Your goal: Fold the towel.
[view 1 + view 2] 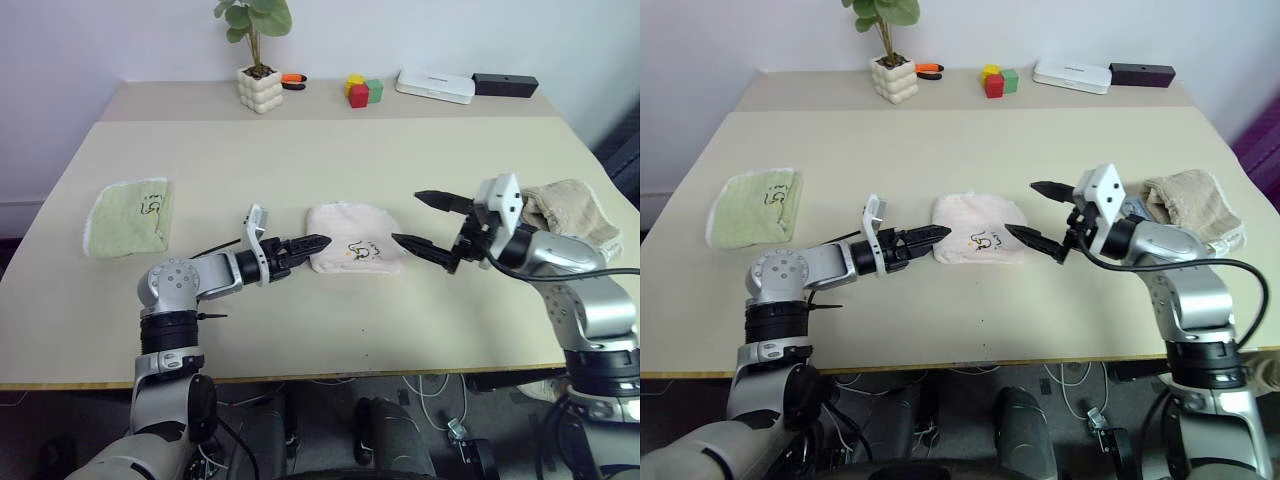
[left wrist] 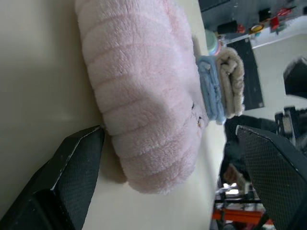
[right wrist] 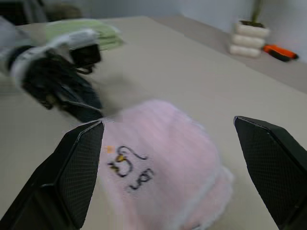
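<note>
The towel (image 1: pixel 352 250) is a pale pink terry bundle lying folded at the middle of the table, its dark cartoon print (image 1: pixel 362 250) facing up near the front edge. My left gripper (image 1: pixel 312 246) hovers just off the towel's left end, pointing at it, fingers open and empty. In the left wrist view the towel's (image 2: pixel 144 110) ribbed pile fills the gap between the black fingers (image 2: pixel 72 172). My right gripper (image 1: pixel 407 217) stands open just right of the towel, aimed at it and touching nothing. The right wrist view looks over the towel (image 3: pixel 163 163) toward my left gripper (image 3: pixel 62 81).
A light-green cloth (image 1: pixel 130 217) lies at the left, and a beige towel (image 1: pixel 570 215) sits behind my right arm. Along the back stand a potted plant (image 1: pixel 260 88), an orange tool (image 1: pixel 293 80), coloured blocks (image 1: pixel 363 91), a white box (image 1: pixel 435 86) and a black box (image 1: pixel 505 85).
</note>
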